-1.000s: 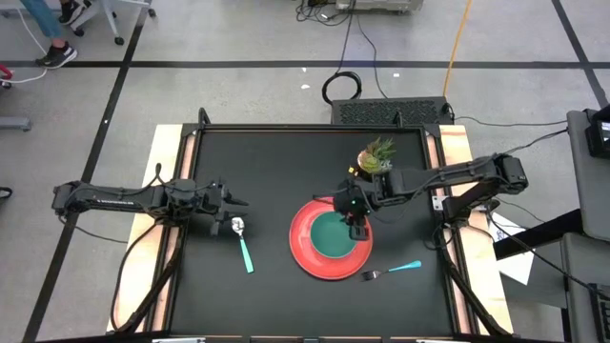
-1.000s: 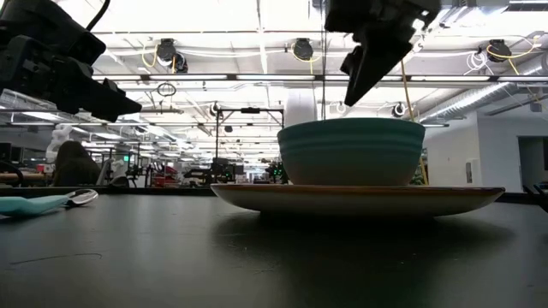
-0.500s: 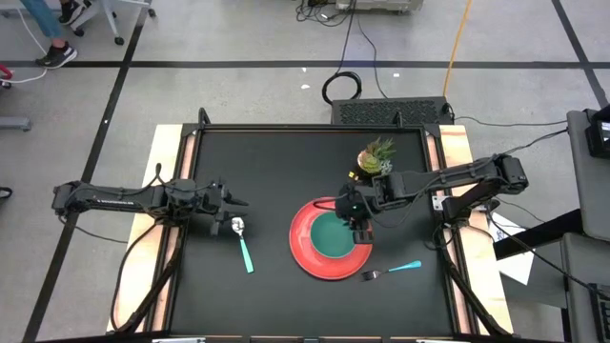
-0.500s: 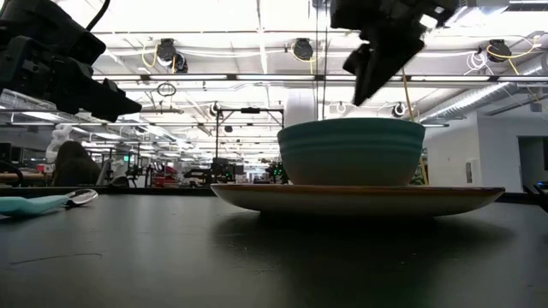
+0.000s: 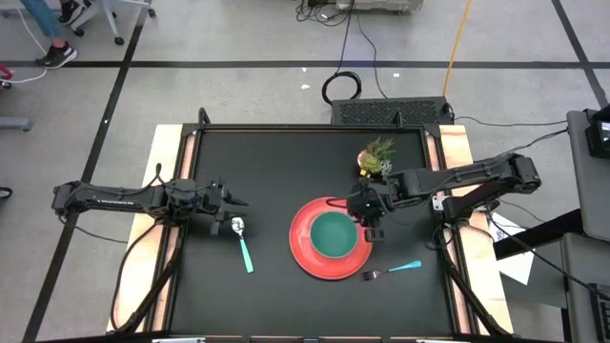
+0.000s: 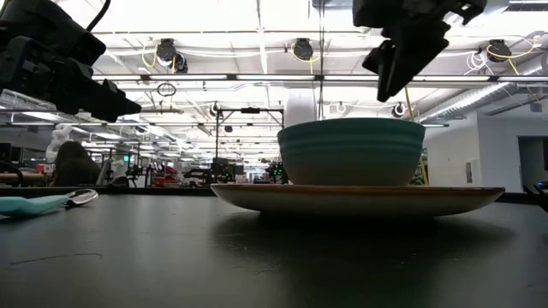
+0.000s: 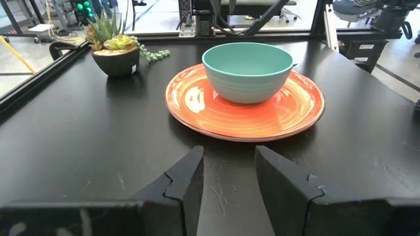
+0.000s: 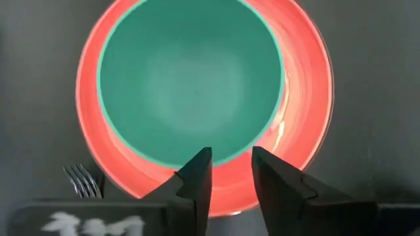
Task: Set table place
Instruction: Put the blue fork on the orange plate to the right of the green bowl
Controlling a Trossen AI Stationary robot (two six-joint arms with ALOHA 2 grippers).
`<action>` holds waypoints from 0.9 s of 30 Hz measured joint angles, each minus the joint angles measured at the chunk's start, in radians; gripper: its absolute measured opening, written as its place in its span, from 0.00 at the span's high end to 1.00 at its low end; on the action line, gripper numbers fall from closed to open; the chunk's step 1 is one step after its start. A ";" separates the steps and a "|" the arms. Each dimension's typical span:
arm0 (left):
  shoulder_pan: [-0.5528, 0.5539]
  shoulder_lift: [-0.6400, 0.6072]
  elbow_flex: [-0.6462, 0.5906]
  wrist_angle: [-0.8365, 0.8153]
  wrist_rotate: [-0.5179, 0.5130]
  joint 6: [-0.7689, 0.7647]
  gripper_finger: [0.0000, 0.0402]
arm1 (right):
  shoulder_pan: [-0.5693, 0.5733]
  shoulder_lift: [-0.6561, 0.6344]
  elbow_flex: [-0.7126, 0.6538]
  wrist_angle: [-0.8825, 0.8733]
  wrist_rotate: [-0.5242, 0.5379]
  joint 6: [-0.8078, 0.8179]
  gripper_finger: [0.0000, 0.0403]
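On the black desk (image 5: pixel 267 171), a teal bowl (image 5: pixel 332 234) sits in the middle of a round red plate (image 5: pixel 307 252), right of the desk's middle. Above the plate's right rim hangs the right gripper (image 5: pixel 374 227), clear of the bowl in the low view; its fingers (image 8: pixel 197 176) stand a little apart with nothing between them. A fork (image 5: pixel 392 271) with a teal handle lies on the desk just beside the plate's near right edge, tines toward the plate. A spoon (image 5: pixel 242 243) with a teal handle lies well apart to the plate's left. Just beside the spoon's bowl, on its far side, the left gripper (image 5: pixel 232 201) hovers, fingers (image 7: pixel 186 187) parted and empty. A small potted plant (image 5: pixel 376 157) stands behind the plate, near the right arm.
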 joint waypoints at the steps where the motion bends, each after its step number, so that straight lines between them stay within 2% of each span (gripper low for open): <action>1: 0.000 0.000 0.000 0.000 0.000 0.000 0.64 | 0.000 -0.013 -0.013 0.016 0.000 0.001 0.78; 11: 0.000 0.000 0.000 0.008 -0.002 0.001 0.64 | -0.009 -0.100 -0.121 0.032 0.000 -0.032 0.99; 27: 0.000 0.000 0.000 0.008 -0.007 -0.002 0.64 | -0.009 -0.102 -0.124 0.071 0.000 -0.029 1.00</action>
